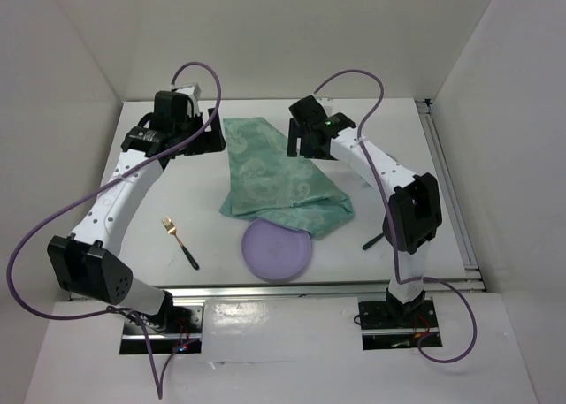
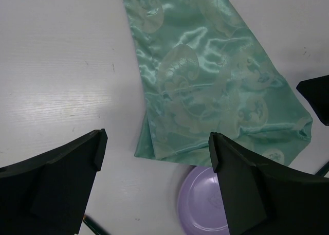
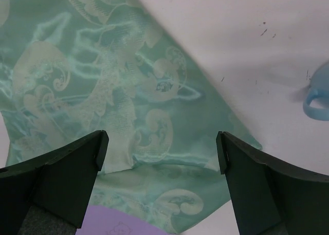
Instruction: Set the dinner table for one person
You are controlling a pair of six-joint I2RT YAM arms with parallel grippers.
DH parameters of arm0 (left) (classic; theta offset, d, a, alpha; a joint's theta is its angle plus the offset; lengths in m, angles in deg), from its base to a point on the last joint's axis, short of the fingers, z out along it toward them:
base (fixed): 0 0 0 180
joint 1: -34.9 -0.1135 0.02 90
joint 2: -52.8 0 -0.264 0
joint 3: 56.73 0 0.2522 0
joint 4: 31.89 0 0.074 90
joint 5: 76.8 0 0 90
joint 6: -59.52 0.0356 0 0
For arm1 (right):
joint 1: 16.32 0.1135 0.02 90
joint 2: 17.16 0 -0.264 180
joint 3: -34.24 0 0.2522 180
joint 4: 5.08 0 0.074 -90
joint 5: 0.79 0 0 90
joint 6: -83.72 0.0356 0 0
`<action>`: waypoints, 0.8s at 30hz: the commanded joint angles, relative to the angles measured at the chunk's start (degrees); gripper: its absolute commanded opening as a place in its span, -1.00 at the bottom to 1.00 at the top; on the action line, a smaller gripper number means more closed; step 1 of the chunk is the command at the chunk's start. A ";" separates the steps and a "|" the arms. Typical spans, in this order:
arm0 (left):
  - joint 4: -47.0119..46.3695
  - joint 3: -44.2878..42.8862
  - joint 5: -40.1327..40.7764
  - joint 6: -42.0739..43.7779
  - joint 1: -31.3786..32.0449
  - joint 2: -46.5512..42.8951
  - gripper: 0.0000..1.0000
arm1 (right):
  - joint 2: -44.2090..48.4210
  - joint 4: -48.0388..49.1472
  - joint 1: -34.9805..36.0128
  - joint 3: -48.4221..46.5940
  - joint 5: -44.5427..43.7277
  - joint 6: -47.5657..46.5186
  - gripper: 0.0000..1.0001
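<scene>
Over the far left corner of the green placemat (image 1: 279,179) you have the left tool (image 2: 154,147) hanging with its fingers spread wide and nothing between them. Your right tool (image 3: 160,147) hangs above the placemat's right side, just as wide and just as empty. The placemat itself lies skewed and rumpled, narrow at its far end and broader toward you. It rests on the white surface (image 1: 203,201), which spreads out flat beneath it on every side and carries everything in view. At the placemat's near edge sits a purple plate (image 1: 278,250), whose far rim appears to be tucked under the cloth. Left of the placemat, well apart from it, a fork (image 1: 179,242) lies at a slant with its tines pointing away from you. Right of the placemat you can see part of a light blue cup (image 3: 314,98) at the edge of the right wrist view.
</scene>
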 commanded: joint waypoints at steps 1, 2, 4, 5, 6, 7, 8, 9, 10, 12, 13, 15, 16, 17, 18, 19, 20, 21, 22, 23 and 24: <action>-1.04 -0.66 -1.34 0.46 0.01 0.23 1.00 | 0.47 0.43 0.55 -0.28 0.07 0.15 1.00; -1.04 -0.66 -1.34 0.46 0.01 0.23 1.00 | 0.47 0.44 0.55 0.24 0.94 0.15 1.00; -0.16 -0.66 -1.34 -0.06 0.01 0.84 1.00 | 1.52 1.75 0.55 0.24 2.18 0.15 1.00; 0.53 -0.66 -1.34 -0.85 0.01 0.85 1.00 | 1.52 2.28 1.08 0.85 2.96 0.15 1.00; 0.54 0.82 -2.56 -1.90 0.01 0.85 0.98 | 2.39 3.68 1.08 0.86 2.97 -0.55 1.00; 1.06 1.70 -2.57 -3.22 0.01 0.85 0.98 | 3.44 4.47 1.08 2.51 3.49 -1.08 1.00; 1.07 2.75 -3.18 -3.23 0.01 0.85 0.98 | 4.06 5.18 1.08 3.14 4.28 -1.08 1.00; 1.07 3.81 -3.19 -4.71 0.62 0.85 0.96 | 4.68 5.88 1.08 3.84 4.29 -1.08 1.00; 1.07 6.26 -3.19 -5.59 1.59 0.24 0.93 | 5.99 7.19 1.08 5.33 4.81 -1.08 1.00; 1.07 8.82 -2.32 -7.26 3.08 -0.38 0.93 | 7.49 8.87 1.08 7.27 5.60 -1.61 1.00; 1.07 11.18 -1.01 -9.19 3.96 -0.38 0.90 | 8.28 9.66 1.08 8.32 5.61 -1.61 1.00; 1.76 13.30 0.93 -12.78 6.25 -1.00 0.90 | 10.22 11.51 1.08 10.96 5.61 -2.22 1.00; 1.77 15.05 0.94 -13.94 7.21 -1.52 0.86 | 11.01 11.51 1.08 11.49 5.61 -2.22 1.00; 1.77 15.94 1.55 -15.08 7.22 -1.52 0.83 | 11.01 11.51 1.08 12.28 5.61 -2.22 1.00; 1.77 16.73 1.56 -16.14 8.09 -1.52 0.78 | 11.01 11.51 1.08 12.29 5.61 -2.22 1.00; 1.77 17.44 2.17 -18.32 8.10 -1.52 0.73 | 11.54 10.91 1.08 12.29 5.61 -2.22 1.00; 1.77 18.66 2.17 -19.39 8.62 -1.52 0.67 | 11.54 10.29 1.08 12.81 4.91 -2.22 1.00; 1.77 19.28 1.13 -20.10 8.63 -1.52 0.63 | 12.24 10.28 1.08 12.81 4.91 -2.22 1.00; 0.90 19.81 -0.10 -21.67 9.24 -0.91 0.54 | 12.24 10.28 1.08 13.77 4.91 -2.22 1.00; 0.89 20.51 -0.90 -22.56 9.24 -0.91 0.52 | 13.55 11.50 1.08 15.17 5.51 -2.22 1.00; 0.11 20.52 -1.51 -23.09 9.24 -0.21 0.49 | 13.56 12.21 1.08 15.88 5.52 -2.22 1.00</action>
